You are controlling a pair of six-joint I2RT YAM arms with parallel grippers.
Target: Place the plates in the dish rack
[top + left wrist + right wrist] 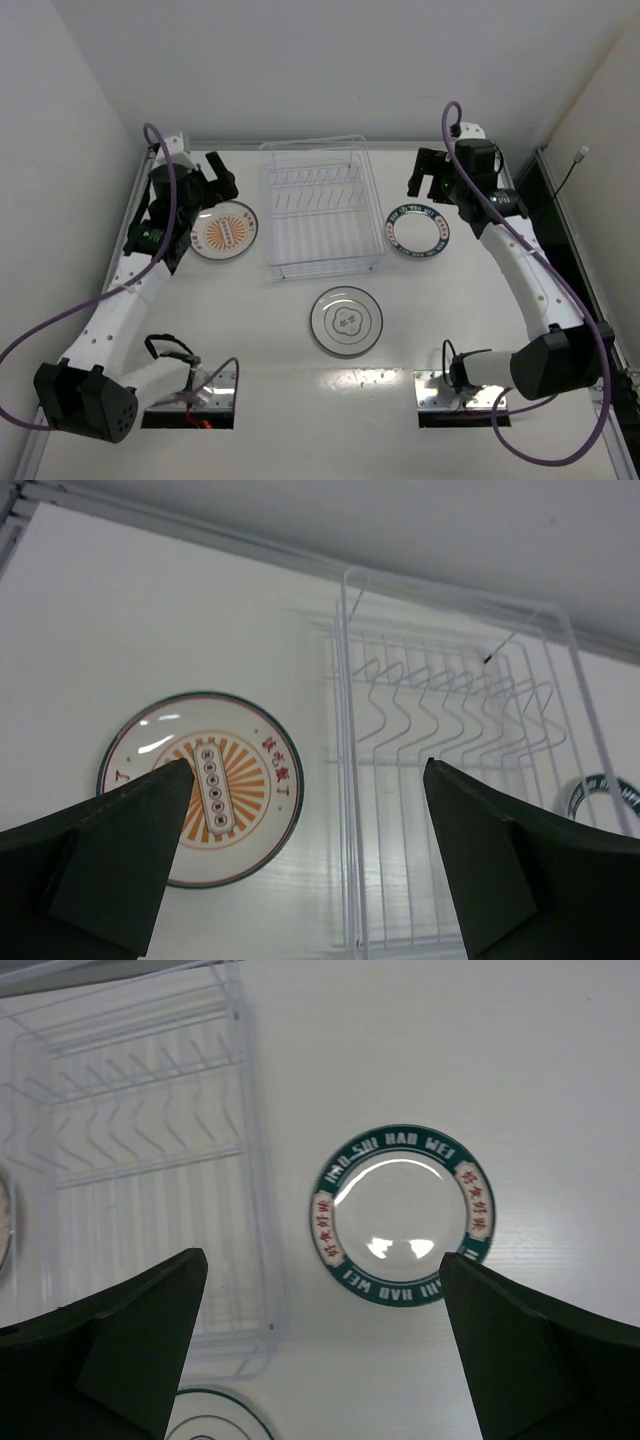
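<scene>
The clear wire dish rack (322, 208) stands at the table's back middle with no plates in it; it also shows in the left wrist view (450, 780) and the right wrist view (140, 1150). The orange-centred plate (224, 231) (203, 786) lies flat left of it. The teal-rimmed plate (417, 230) (404, 1214) lies flat right of it. The white plate with grey motif (346, 321) lies in front of the rack. My left gripper (222, 176) (310, 775) is open above the orange plate's far side. My right gripper (424, 178) (322, 1260) is open above the teal plate.
White walls close in the table on the left, back and right. Two metal base plates (190, 400) (455, 392) with cables sit at the near edge. A black rail (560, 210) runs along the right side.
</scene>
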